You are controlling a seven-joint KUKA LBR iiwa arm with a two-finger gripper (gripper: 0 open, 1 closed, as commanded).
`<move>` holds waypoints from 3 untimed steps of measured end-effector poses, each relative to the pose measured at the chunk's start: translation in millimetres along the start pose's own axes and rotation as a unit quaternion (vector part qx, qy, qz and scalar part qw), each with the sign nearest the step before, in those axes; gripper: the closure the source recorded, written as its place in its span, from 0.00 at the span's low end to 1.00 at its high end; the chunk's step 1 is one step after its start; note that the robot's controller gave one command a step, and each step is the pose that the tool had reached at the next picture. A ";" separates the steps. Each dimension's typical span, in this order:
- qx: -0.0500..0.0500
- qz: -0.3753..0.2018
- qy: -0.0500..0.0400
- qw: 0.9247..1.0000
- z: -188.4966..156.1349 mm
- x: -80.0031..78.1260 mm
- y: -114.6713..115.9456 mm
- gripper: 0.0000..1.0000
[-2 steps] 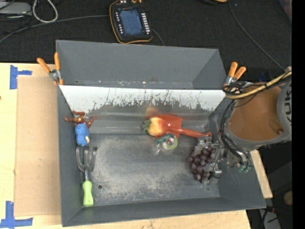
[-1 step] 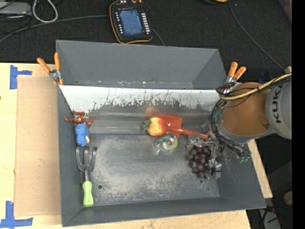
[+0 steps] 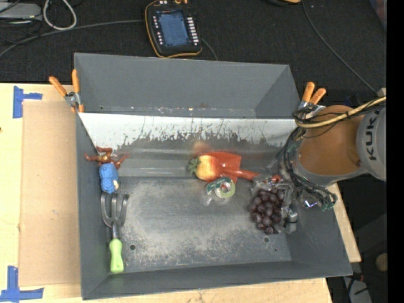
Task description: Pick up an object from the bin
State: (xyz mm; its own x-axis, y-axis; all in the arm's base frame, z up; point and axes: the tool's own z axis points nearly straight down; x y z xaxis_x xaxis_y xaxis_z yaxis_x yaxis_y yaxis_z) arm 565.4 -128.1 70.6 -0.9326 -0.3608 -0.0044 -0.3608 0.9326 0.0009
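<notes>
Seen from above, the gripper sits low at the right side of the bin, its tip lost against a bunch of dark purple grapes. Whether it is open or closed cannot be told. The grapes lie close to the right wall. Bare floor stretches left to a green-handled garden fork and a blue toy figure.

Dark surroundings — pale glare band across the bin
</notes>
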 end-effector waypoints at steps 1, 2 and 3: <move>-0.001 0.002 0.002 1.000 -0.4 0.0 11.0 0.00; 0.000 0.002 -0.001 1.000 -0.5 -0.8 3.0 0.00; 0.001 0.002 0.000 1.000 -2.4 -1.3 6.1 1.00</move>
State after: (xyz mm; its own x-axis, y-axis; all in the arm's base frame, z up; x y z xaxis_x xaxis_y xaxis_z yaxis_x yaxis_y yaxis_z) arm 564.4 -121.9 73.0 -0.9341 -0.3569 -0.0045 -0.3569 0.9341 -0.0001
